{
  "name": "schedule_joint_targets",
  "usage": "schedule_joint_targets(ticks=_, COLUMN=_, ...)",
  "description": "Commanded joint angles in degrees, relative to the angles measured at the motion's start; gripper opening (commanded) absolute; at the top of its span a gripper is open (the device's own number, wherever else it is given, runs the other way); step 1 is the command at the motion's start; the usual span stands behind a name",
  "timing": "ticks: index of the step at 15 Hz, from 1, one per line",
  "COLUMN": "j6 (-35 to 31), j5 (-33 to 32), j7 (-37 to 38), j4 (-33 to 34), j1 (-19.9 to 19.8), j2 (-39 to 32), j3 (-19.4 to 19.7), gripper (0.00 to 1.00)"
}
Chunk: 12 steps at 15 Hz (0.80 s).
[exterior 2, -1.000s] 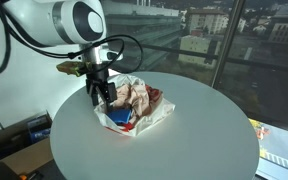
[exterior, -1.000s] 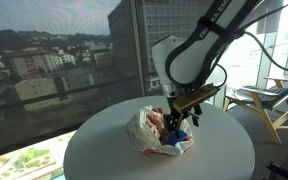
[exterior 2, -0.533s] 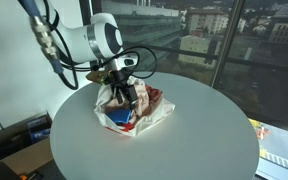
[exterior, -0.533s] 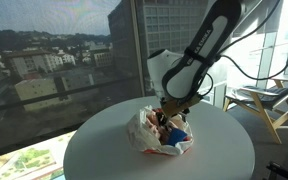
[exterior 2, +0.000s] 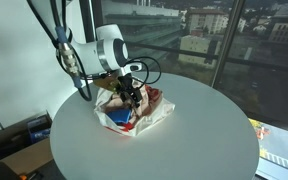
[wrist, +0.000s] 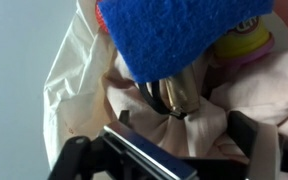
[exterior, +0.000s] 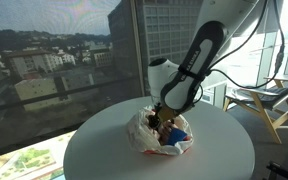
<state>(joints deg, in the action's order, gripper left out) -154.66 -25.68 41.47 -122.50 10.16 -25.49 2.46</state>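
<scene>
My hand [exterior: 167, 121] is lowered into the mouth of a crumpled whitish plastic bag [exterior: 142, 136]. The bag lies near the middle of the round white bench [exterior: 99, 152], and both exterior views show this arrangement. The jaws stand wide apart and grip nothing. In the wrist view the two fingers [wrist: 270, 148] sit at the lower left and lower right, with pale pink cloth bunched between them.

Contents visible in the wrist view:
- A blue sponge-like block [wrist: 174, 35] lies at the top, ahead of the hand.
- A shiny metal piece [wrist: 174, 95] lies just below the block, nearest the gap between the fingers. I cannot tell whether it touches them.
- A pink and yellow item [wrist: 246, 42] lies beside the block, partly hidden.
</scene>
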Motion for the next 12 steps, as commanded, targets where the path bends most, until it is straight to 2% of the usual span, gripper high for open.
schedule_joint_targets(ticks=1, j6=-4.2, j5=-0.9, j7=-4.4, j4=-1.6, j1=3.1, j2=0.8, j3=2.5, gripper=1.0)
schedule_joint_targets(ticks=2, j6=-5.2, j5=-1.4, j7=-5.2, j4=-1.7, j1=3.9, j2=0.7, j3=3.3, gripper=1.0)
schedule_joint_targets(ticks=4, j6=-7.7, j5=-6.4, j7=-4.0, j4=-1.6, j1=7.7, j2=0.1, j3=7.7, gripper=1.0)
schedule_joint_targets(ticks=7, j6=-10.4, j5=-16.1, j7=-0.5, j4=-2.0, j1=10.9, j2=-0.6, j3=12.2, gripper=1.0)
schedule_joint_targets(ticks=10, j6=-12.8, j5=-19.4, j7=-1.2, j4=-4.0, j1=10.5, j2=-0.8, j3=12.4, gripper=0.98)
schedule_joint_targets(ticks=11, j6=-13.8, j5=-20.4, j7=-1.0, j4=-4.5, j1=10.6, j2=-1.1, j3=12.7, gripper=0.95)
schedule_joint_targets(ticks=12, j6=-14.9, j5=-21.2, j7=-1.3, j4=-5.0, j1=10.4, j2=-1.5, j3=12.6, gripper=0.73)
